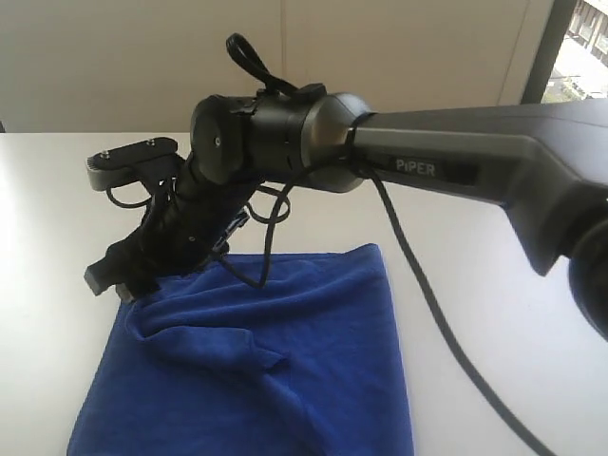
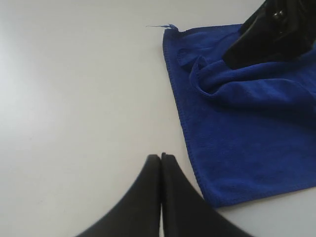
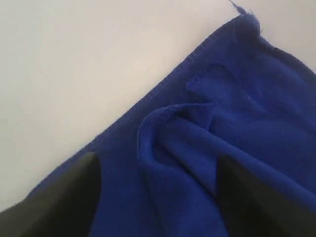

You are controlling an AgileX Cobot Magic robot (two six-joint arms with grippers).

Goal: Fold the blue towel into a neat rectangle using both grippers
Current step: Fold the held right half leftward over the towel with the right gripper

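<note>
Exterior view: a deep blue soft plush towel (image 1: pixel 285 380) is seen lying on a flat white table (image 1: pixel 57 218). It is spread mostly flat. One edge is turned toward the far side. The near part is cut off by the bottom of the picture, so its longer side cannot be told. Its shape is four-sided, with straight stitched edges. The cloth looks fuzzy and thick. Most of it is smooth, but near the far left corner it is bunched into soft bumps and a folded flap (image 1: pixel 218 344).

A black right gripper with narrow jaws (image 1: pixel 122 283) is placed right at that far left corner. It is carried by a long grey arm (image 1: pixel 475 142) that reaches across from the right. In the right wrist view its two black fingers (image 3: pixel 59 197) are seen spread wide apart. Rumpled blue cloth lies between them, and nothing is pinched.

In the left wrist view a black left gripper with pointed jaws (image 2: pixel 161 157) is seen over the bare table, beside the towel's side edge and apart from it. Its jaws are pressed together, and nothing is held. A tiny loose thread (image 2: pixel 157 26) is seen sticking out at the towel's corner.
</note>
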